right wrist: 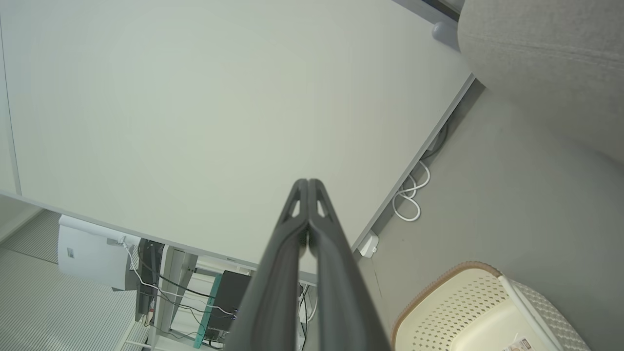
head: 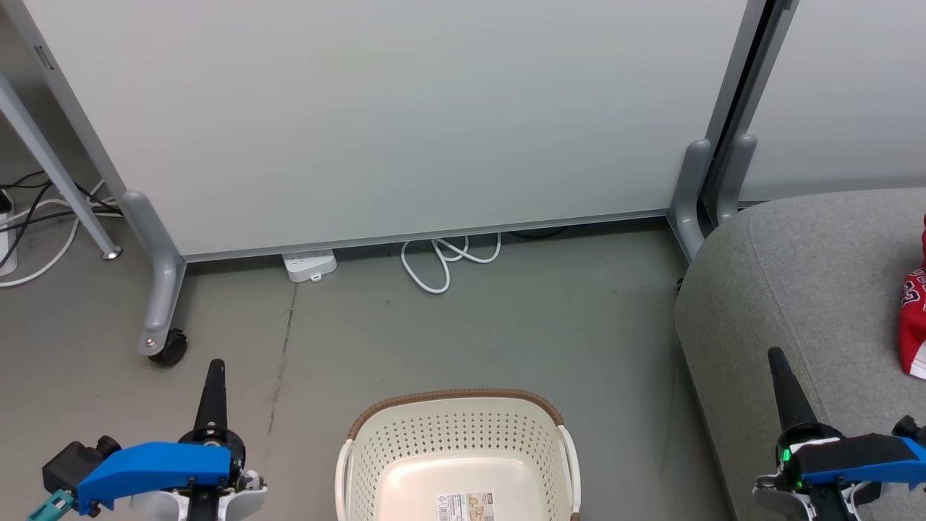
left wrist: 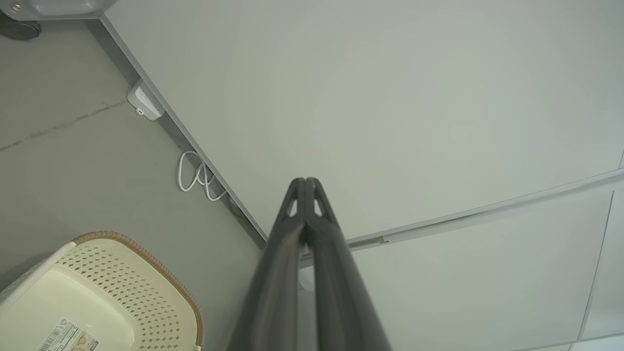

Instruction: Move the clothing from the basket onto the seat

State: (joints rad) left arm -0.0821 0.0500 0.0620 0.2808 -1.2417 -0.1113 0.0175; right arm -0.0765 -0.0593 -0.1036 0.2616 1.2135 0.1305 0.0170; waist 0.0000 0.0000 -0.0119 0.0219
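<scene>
The cream basket (head: 454,427) with its brown rim stands on the floor at the bottom centre; inside it I see only a label sticker (head: 466,506). Red clothing (head: 913,318) with white trim lies on the grey seat (head: 803,282) at the right edge. My left gripper (head: 215,370) is shut with nothing in it, left of the basket. My right gripper (head: 777,358) is shut with nothing in it, over the seat's near side. The left wrist view has the basket (left wrist: 122,273) at lower left beside my shut fingers (left wrist: 319,229). The right wrist view has the basket (right wrist: 453,307) at lower right and the seat (right wrist: 546,53) at upper right.
A pale grey wheeled partition (head: 391,123) stands behind the basket, with a caster (head: 168,347) at the left. A white power adapter (head: 311,265) and coiled white cable (head: 441,260) lie under its lower edge. More cables (head: 36,217) lie at far left.
</scene>
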